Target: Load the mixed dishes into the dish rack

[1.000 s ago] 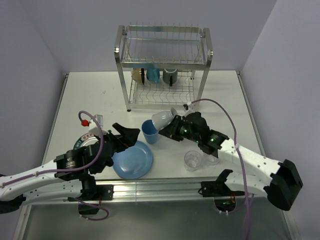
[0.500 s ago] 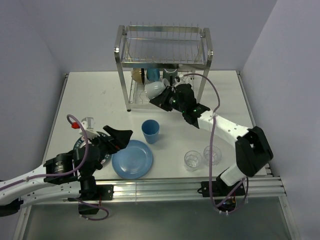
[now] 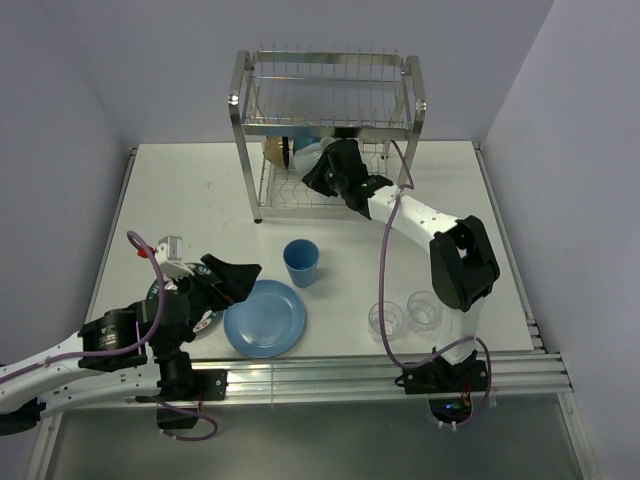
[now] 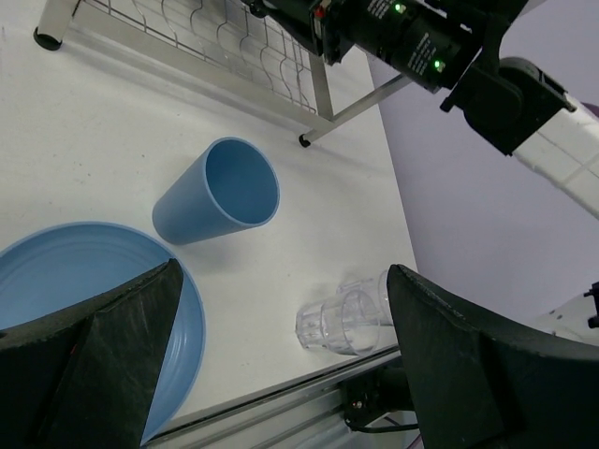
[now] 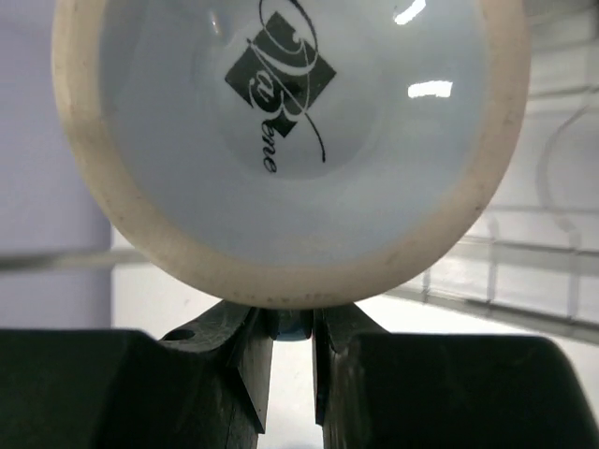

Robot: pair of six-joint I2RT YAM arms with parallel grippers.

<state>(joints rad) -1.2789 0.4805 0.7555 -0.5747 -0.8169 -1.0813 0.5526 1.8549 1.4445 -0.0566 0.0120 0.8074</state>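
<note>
Reaching into the lower tier of the dish rack point(image 3: 325, 130) at upper centre of the top view, the right gripper point(image 5: 292, 327) has the pale blue mug point(image 5: 290, 122) tucked under the top shelf. In the wrist view the mug fills the upper frame, its printed base facing the camera. The jaws are pinched almost shut on a thin bluish bit below it, likely the handle or rim, though which one cannot be told. The mug is held sideways, probably so it can slide between the shelves and drop over the prongs. Rack wires show at right, close behind the mug. Whether it touches them cannot be told, so it counts as held rather than placed. A cream cup point(image 3: 274, 150) sits at the left end of the same tier, just beside the mug. The left gripper point(image 3: 240, 272), at lower left of the top view, has its jaws spread wide and holds nothing. It hovers over the far left edge of the blue plate point(image 3: 265, 318), probably lined up for the next pick. The blue tumbler point(image 4: 220, 201) stands upright just beyond the plate. Two clear glasses point(image 3: 403, 313) stand together at lower right, well apart from the rack. A patterned plate point(image 3: 158, 288) peeks out under the left arm. Most dishes are not yet racked.
</note>
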